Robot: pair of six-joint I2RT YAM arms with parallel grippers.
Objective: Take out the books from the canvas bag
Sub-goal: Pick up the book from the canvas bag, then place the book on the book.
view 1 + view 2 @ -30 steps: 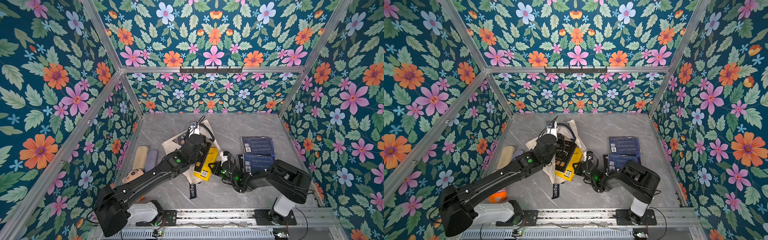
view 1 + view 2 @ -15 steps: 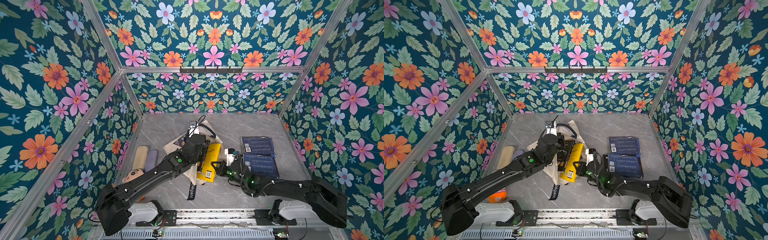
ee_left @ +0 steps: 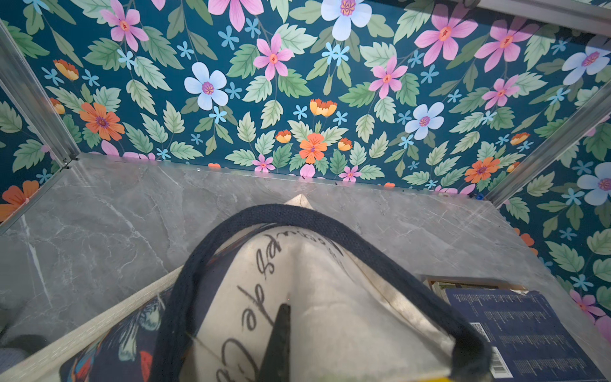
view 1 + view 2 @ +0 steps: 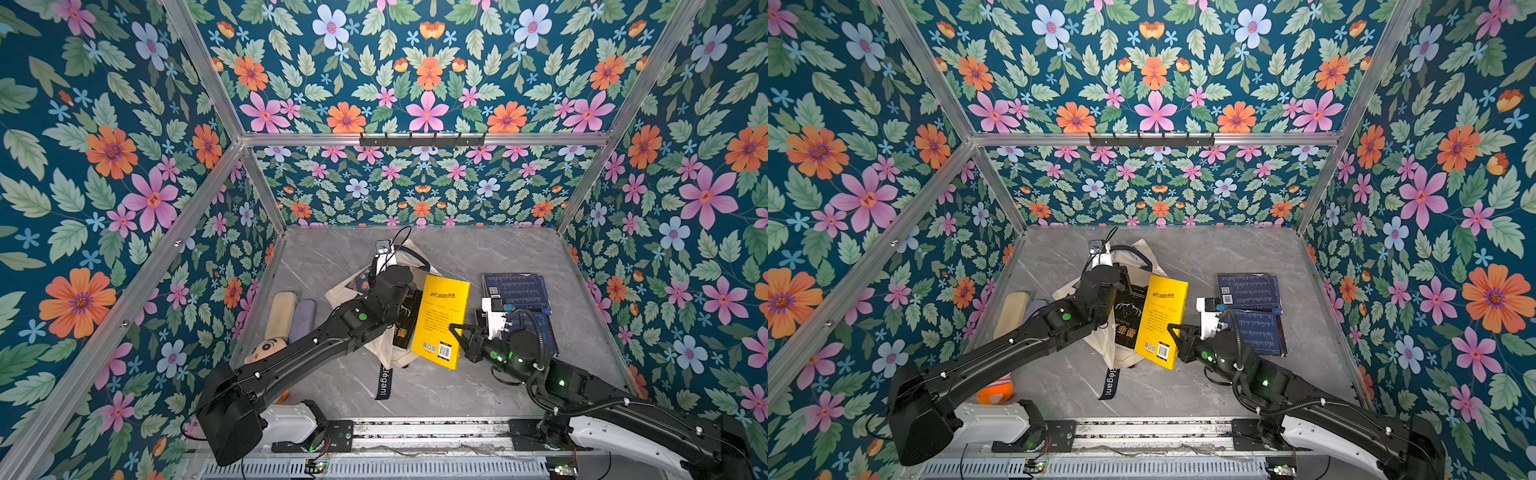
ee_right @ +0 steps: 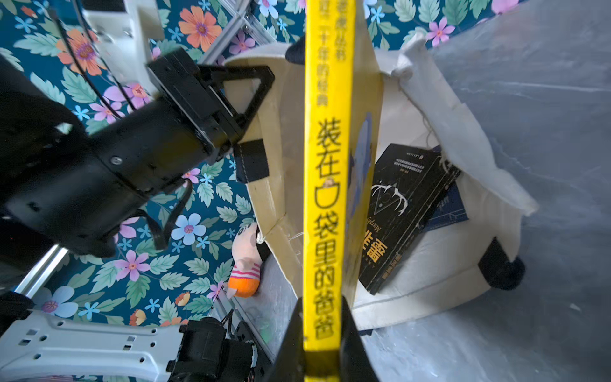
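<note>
Canvas bag (image 4: 386, 351) in the middle of the table (image 4: 478, 257), books in and beside it.
A tilted book (image 4: 442, 320) stands at its right side, and a second book (image 4: 405, 320) lies inside. Two flat books (image 4: 1250, 289) (image 4: 1260, 332) lie further right, one behind the other. Soft toys (image 4: 282, 309) lie left.

dark teal wallpaper (image 4: 428, 83) printed with pink, orange and pale blue flowers and green leaves covers the back and both side walls. silver aluminium frame bars (image 4: 299, 139) line the corners, and a black hook rail (image 4: 422, 140) sits on the back wall's horizontal bar. the grey marble-patterned surface (image 4: 511, 253) lies in soft, even light, with a metal rail (image 4: 432, 434) along its near edge.
</note>
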